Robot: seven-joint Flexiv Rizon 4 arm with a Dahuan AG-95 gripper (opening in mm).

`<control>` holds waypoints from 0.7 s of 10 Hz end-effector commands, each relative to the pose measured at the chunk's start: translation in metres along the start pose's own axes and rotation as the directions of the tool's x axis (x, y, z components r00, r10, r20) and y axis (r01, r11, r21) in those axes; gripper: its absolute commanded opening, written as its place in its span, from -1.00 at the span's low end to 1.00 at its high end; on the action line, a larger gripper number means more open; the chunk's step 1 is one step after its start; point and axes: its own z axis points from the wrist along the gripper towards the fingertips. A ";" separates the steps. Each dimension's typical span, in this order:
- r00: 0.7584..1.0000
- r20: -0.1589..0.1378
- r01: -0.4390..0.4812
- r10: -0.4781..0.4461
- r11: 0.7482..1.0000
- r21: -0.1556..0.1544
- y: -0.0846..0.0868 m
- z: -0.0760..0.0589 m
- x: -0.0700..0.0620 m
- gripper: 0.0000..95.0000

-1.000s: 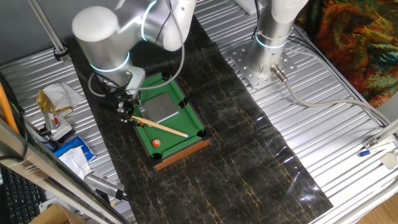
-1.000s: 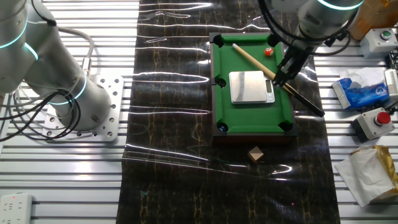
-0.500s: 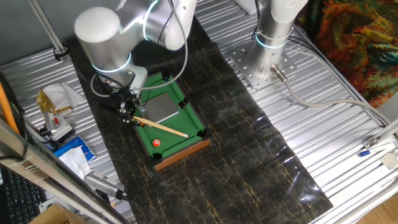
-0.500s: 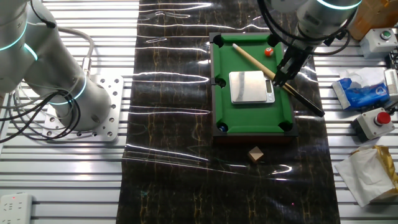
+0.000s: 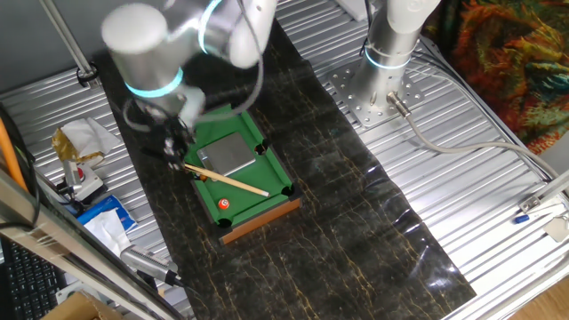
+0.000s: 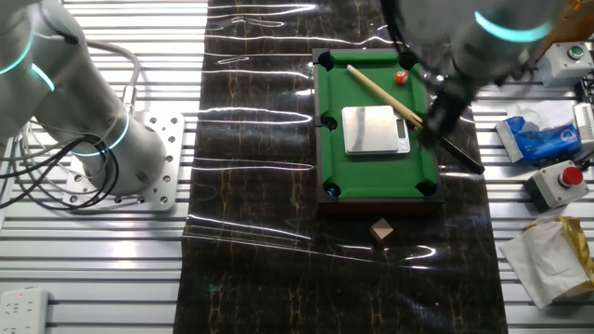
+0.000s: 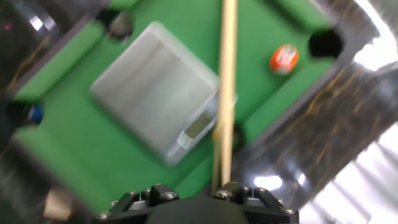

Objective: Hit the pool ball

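Note:
The pool ball, orange-red with a white spot, lies on the mini green pool table near its front end. It also shows in the other fixed view and at the top right of the hand view. My gripper is at the table's left rim, open above the butt of a wooden cue stick. The cue lies slanted across the felt with its tip to the right of the ball. In the hand view the cue runs straight up from my gripper, left of the ball.
A flat silver scale sits in the middle of the felt. A small blue ball rests in a corner pocket. A wooden cube lies beside the table. A red button box, packets and the second arm's base stand around.
My arm is now blurred with motion and has shifted a little away from the table's middle. The cue and the ball lie about where they were.

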 end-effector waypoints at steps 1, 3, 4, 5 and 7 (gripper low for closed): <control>1.000 -0.025 -0.017 0.018 0.999 0.049 0.056 -0.002 0.094 0.20; 0.999 -0.014 -0.030 0.031 0.998 0.055 0.056 -0.004 0.094 0.20; 1.000 -0.010 -0.024 0.025 0.998 0.059 0.055 -0.004 0.094 0.20; 1.000 -0.009 -0.023 0.024 0.998 0.059 0.052 -0.003 0.093 0.20; 0.999 -0.006 -0.040 0.040 0.998 0.053 0.043 -0.003 0.088 -0.20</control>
